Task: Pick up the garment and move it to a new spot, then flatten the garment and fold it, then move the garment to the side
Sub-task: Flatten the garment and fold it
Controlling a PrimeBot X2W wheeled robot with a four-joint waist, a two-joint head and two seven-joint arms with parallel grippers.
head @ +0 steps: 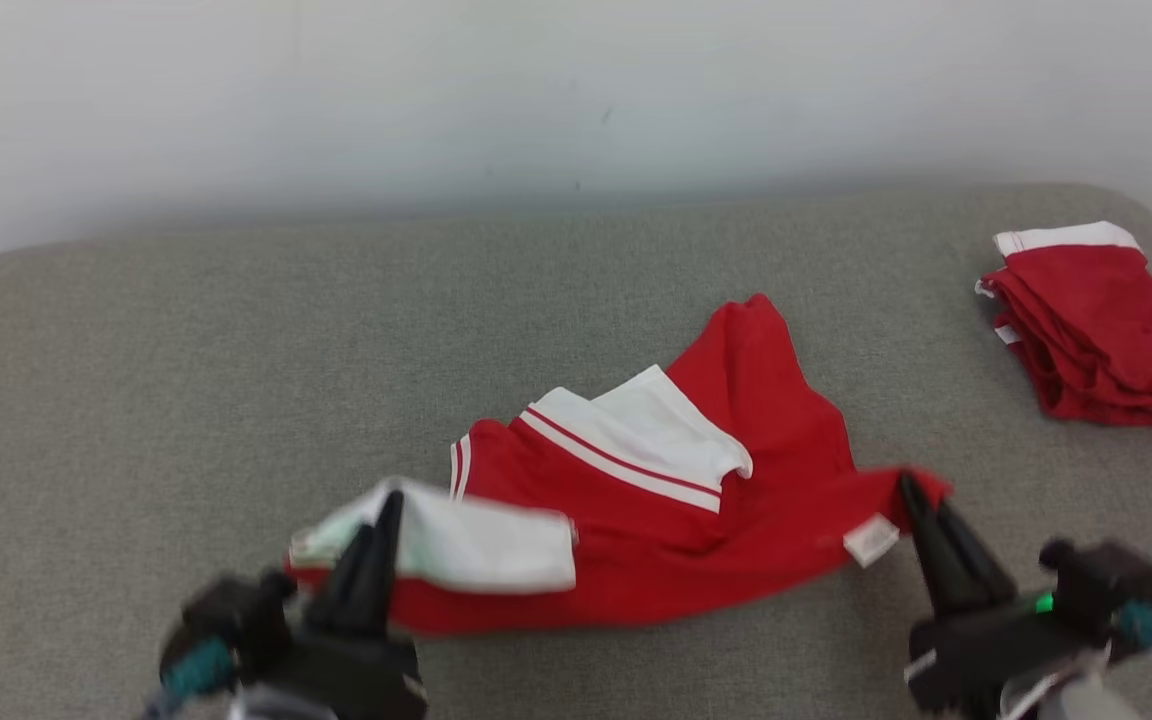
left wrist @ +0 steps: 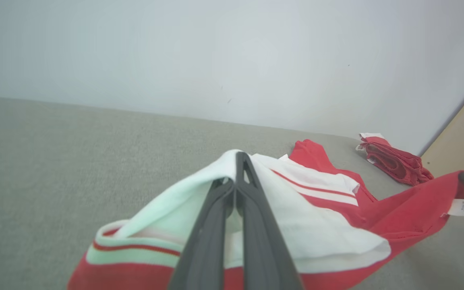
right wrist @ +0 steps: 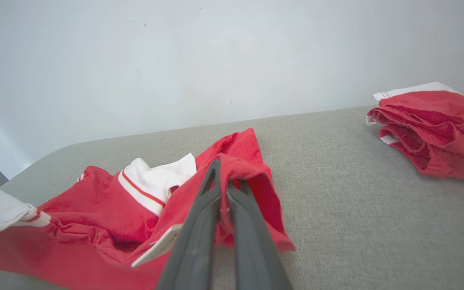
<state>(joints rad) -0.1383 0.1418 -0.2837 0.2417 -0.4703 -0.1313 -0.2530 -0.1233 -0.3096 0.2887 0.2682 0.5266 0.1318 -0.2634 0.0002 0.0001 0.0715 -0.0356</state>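
The garment [head: 696, 500] is red with white striped bands, lying crumpled on the grey padded surface [head: 186, 360]. My left gripper [head: 391, 497] is shut on its white band at the left end, lifting that edge slightly. My right gripper [head: 908, 485] is shut on the red corner at the right end, beside a small white label [head: 871, 540]. In the left wrist view the dark fingers [left wrist: 236, 201] pinch white cloth of the garment [left wrist: 320, 225]. In the right wrist view the fingers [right wrist: 220, 201] clamp a red fold of the garment [right wrist: 95, 209].
A second red and white folded garment [head: 1096, 320] lies at the far right of the grey surface, also seen as a folded pile [right wrist: 429, 129] and as a small red heap [left wrist: 393, 161]. A pale wall [head: 536, 90] stands behind.
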